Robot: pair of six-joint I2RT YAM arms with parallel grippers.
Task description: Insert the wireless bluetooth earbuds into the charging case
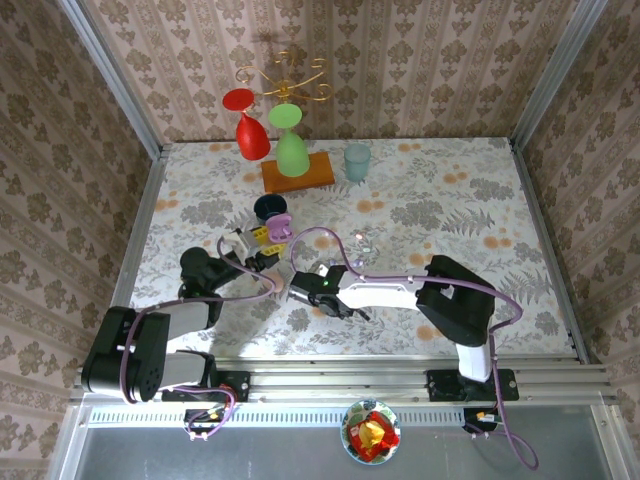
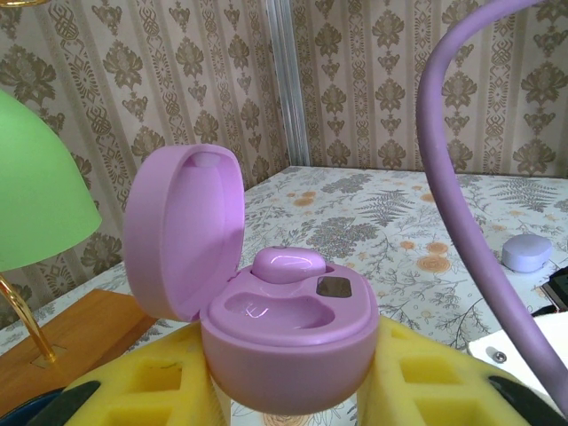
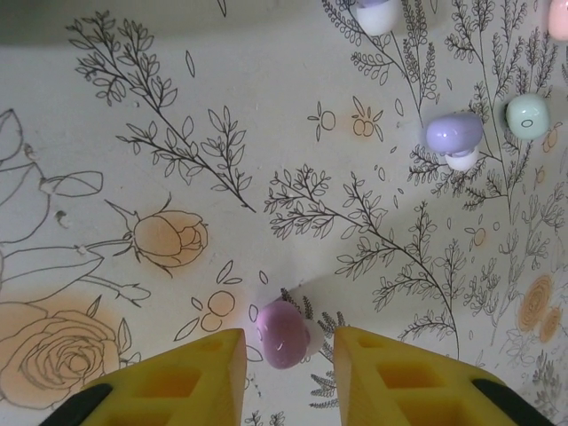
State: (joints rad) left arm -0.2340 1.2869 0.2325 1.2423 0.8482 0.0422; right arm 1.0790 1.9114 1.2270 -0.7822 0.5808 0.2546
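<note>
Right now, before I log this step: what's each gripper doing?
Left gripper: closed on the open purple charging case.
Right gripper: open, fingers either side of a pink earbud, not yet gripping it.

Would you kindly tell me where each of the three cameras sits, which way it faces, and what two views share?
Top external: above and behind the bases, looking down on the table; both arms, left hand and right hand show.
Left wrist: looks level across the table toward the wall; its yellow fingers clamp the open charging case.
Right wrist: looks straight down; its yellow fingers flank a pink earbud.
Shared: top and left wrist views both show the charging case.
</note>
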